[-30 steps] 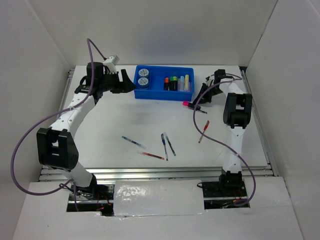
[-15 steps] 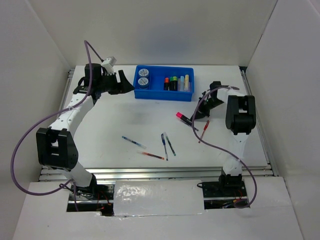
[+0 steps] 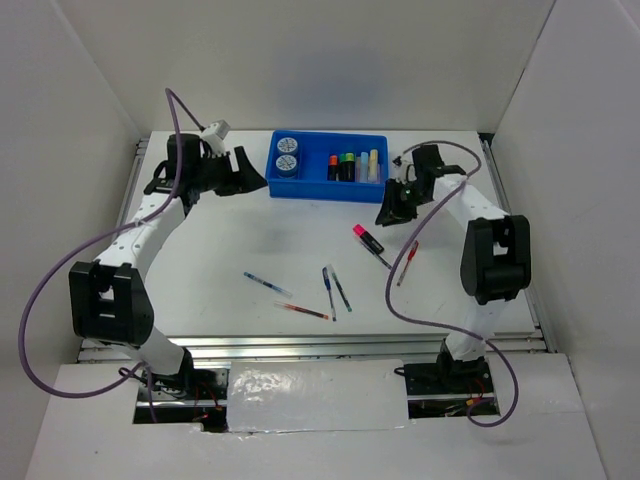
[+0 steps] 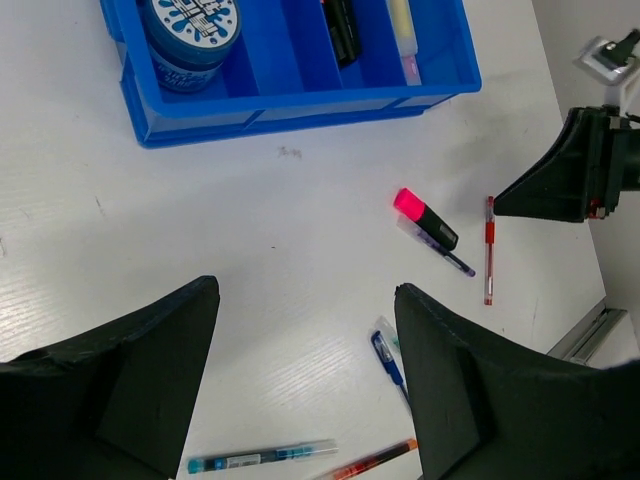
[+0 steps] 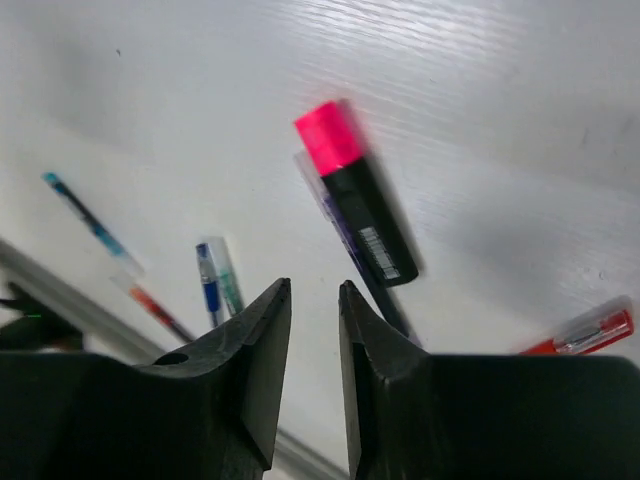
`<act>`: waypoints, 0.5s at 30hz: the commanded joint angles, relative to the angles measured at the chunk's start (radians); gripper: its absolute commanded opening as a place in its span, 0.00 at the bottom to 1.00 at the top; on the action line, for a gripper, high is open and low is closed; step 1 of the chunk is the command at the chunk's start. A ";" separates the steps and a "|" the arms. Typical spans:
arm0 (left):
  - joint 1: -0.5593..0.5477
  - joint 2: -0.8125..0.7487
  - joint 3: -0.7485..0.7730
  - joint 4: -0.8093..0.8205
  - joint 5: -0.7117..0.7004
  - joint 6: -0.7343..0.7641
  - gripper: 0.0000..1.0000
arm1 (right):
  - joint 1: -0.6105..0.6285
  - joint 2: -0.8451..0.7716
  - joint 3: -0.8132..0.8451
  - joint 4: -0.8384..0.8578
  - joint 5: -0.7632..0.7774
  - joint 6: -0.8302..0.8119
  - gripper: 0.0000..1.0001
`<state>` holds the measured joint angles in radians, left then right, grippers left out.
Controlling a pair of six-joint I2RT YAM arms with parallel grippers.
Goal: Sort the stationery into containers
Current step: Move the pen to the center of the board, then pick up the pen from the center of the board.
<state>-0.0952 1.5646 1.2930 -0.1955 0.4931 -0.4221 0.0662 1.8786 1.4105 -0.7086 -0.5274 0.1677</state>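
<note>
**Loose stationery on the table (image 3: 200, 270) in front, sorting tray at the back.**

Nearest, four thin pens (image 3: 327, 290) lie scattered, with a separate red pen (image 3: 407, 263) off to their right. Beyond them, a pink highlighter (image 3: 367, 238) rests alongside a purple pen (image 4: 458, 265). The right end effector (image 5: 315, 300) hangs just past it, its fingers a narrow gap apart and gripping nothing. The left end effector (image 4: 305, 300), beside the tray's left end, is spread wide and empty. Farthest, the blue tray (image 3: 325, 191) holds two round tubs (image 3: 287, 163) in its left compartment, one behind the other. Its right compartments hold orange, green, pale and yellow highlighters (image 3: 347, 165) side by side.
</note>
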 commanded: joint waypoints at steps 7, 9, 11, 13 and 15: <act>0.006 -0.083 -0.023 0.037 0.033 0.046 0.86 | 0.204 -0.049 -0.039 0.097 0.383 -0.272 0.41; 0.006 -0.109 -0.059 0.070 0.055 0.045 0.86 | 0.216 -0.004 -0.021 0.078 0.455 -0.307 0.45; 0.008 -0.121 -0.075 0.077 0.064 0.043 0.86 | 0.213 0.014 -0.019 0.092 0.472 -0.318 0.45; 0.011 -0.124 -0.084 0.076 0.062 0.036 0.86 | 0.213 0.028 -0.018 0.101 0.494 -0.336 0.45; 0.009 -0.124 -0.099 0.083 0.067 0.029 0.86 | 0.211 0.039 -0.012 0.100 0.495 -0.349 0.44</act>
<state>-0.0937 1.4750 1.2083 -0.1635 0.5266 -0.3954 0.2832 1.9144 1.3781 -0.6395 -0.0990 -0.1257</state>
